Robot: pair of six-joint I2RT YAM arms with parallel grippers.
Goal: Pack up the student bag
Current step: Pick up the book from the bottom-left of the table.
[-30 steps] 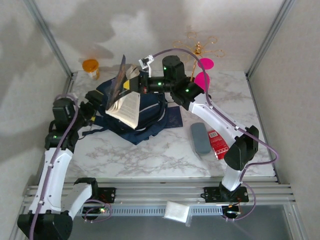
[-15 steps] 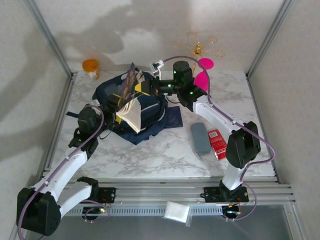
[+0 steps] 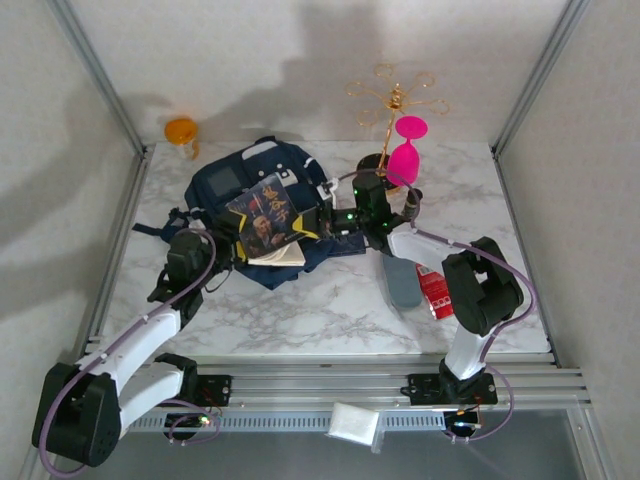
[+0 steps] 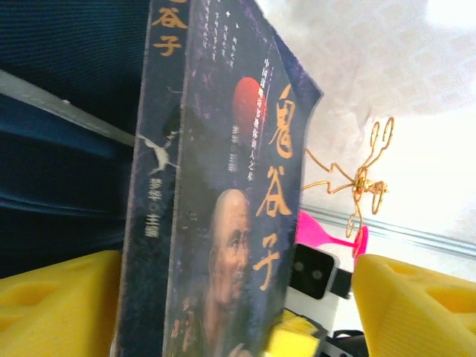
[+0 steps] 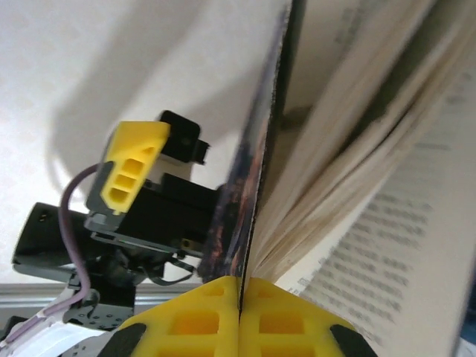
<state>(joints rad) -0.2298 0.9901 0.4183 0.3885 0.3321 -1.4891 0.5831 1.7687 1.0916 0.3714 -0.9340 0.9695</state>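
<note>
Comparing with a second back: seeing book [image 3: 268, 218] swung from standing open to lying cover-up on student bag [image 3: 290, 165], right arm folded in low toward frame centre, left arm dropped to lower left of bag.

Counting:
- one bag
- one book
- one orange container [image 3: 182, 133]
- one gold wire stand [image 3: 395, 98]
- one pink goblet [image 3: 405, 158]
- one grey case [image 3: 402, 280]
- one red pack [image 3: 436, 288]
- one white packet [image 3: 353, 424]
- two grippers

Reading gold characters 鬼谷子 on cover, partly repeated on spine. Finding smaller print there too fine to read, same for red pack. Also noting red disc and bald man's face on cover.

Locating bag upper centre-left of overhead frame on marble table [image 3: 300, 310], with book over its lower right part. Unable to tell whether any corner is sitting inside an opening. Not making out contents of orange container.

Seeing right gripper [image 5: 239, 294] pinched together on book's cover edge, with pages fanned to the right. Seeing left gripper [image 4: 235, 286] spread apart, yellow fingers [image 4: 59, 297] straddling book without visibly pressing it.
</note>
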